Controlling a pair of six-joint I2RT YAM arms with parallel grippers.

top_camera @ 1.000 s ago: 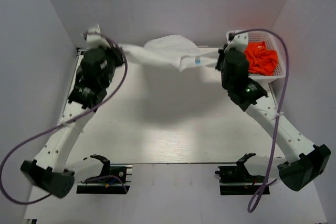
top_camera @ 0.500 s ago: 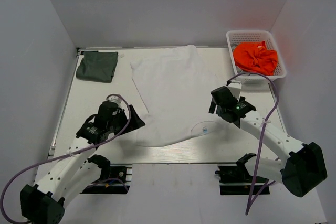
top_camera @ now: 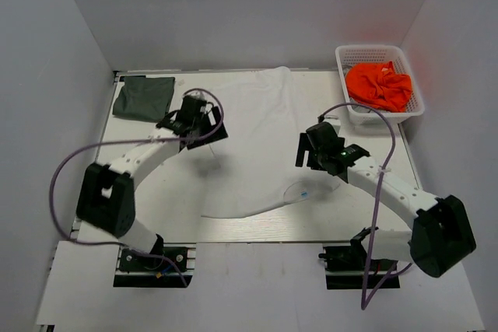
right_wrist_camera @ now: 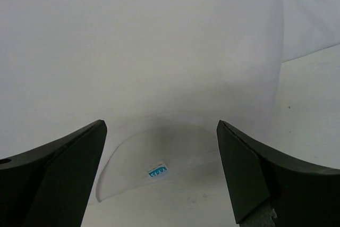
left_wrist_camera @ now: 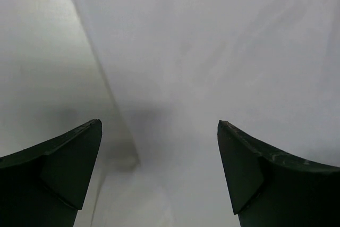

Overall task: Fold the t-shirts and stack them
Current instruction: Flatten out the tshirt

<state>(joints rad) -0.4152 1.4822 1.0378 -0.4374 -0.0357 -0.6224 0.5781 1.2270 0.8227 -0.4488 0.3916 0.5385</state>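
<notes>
Noting partial progress: you have the dark grey-green t-shirt folded at the bench's far-left corner, the white t-shirt spread flat mid-bench, not yet folded, left jaws and right jaws wide open, empty, over it.

Basket blocks the far-right corner

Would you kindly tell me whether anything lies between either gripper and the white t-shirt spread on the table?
Nothing visible does. The left gripper and the right gripper hang open directly over the white t-shirt, with nothing lying between. The folded dark t-shirt and the basket sit off in the far corners.
</notes>
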